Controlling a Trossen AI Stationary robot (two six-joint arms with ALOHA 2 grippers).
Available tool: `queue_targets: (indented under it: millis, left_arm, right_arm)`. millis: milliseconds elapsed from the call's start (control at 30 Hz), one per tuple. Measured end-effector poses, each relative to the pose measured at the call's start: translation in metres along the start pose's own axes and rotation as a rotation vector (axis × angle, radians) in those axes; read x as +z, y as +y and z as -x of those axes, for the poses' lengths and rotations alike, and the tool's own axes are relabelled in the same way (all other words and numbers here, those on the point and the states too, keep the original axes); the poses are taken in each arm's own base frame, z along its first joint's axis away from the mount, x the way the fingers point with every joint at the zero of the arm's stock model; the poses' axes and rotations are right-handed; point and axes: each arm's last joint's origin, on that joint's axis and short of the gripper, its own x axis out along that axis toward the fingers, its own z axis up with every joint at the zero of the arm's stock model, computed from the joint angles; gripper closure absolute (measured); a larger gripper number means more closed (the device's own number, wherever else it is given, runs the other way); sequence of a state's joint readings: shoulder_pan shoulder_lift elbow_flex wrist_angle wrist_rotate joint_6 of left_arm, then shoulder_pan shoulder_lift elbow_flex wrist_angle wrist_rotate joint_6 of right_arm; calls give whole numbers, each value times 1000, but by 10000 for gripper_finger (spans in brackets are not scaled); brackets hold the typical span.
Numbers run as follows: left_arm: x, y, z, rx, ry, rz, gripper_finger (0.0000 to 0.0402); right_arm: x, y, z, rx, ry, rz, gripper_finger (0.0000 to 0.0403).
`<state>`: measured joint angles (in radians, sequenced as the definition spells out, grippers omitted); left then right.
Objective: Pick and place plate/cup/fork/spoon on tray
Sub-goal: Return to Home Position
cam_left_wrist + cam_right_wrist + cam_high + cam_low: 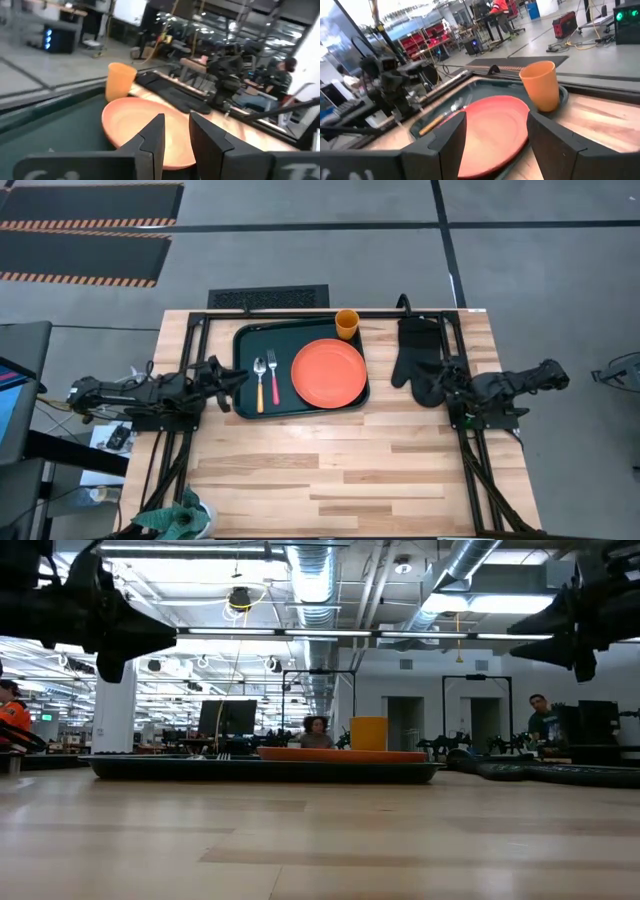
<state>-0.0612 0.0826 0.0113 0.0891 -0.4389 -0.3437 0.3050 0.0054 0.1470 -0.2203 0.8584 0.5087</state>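
The dark green tray lies at the table's far middle. On it, the orange-red plate lies flat at the right. The yellow-handled spoon and the red-handled fork lie side by side at the left. The orange-yellow cup stands upright at the tray's far right corner. My left gripper hovers at the tray's left edge, slightly open and empty. My right gripper hovers right of the tray, open and empty.
A black oven mitt lies flat just right of the tray, partly under my right gripper. A green cloth lies at the near left corner. Bare wood covers the near half. People show in the room behind.
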Motion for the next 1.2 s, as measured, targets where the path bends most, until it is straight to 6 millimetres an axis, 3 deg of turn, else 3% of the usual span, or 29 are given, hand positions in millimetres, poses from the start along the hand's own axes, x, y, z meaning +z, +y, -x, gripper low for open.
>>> queue_targets:
  millis: [233, 1200]
  left_arm:
    - [-2, 0, 0, -13, 21, 33, 326]
    - [-3, -1, -1, -32, 31, -42, 326]
  right_arm:
    - [-18, -4, -4, -1, 33, -4, 171]
    - [-19, -5, -5, -9, 36, 42, 171]
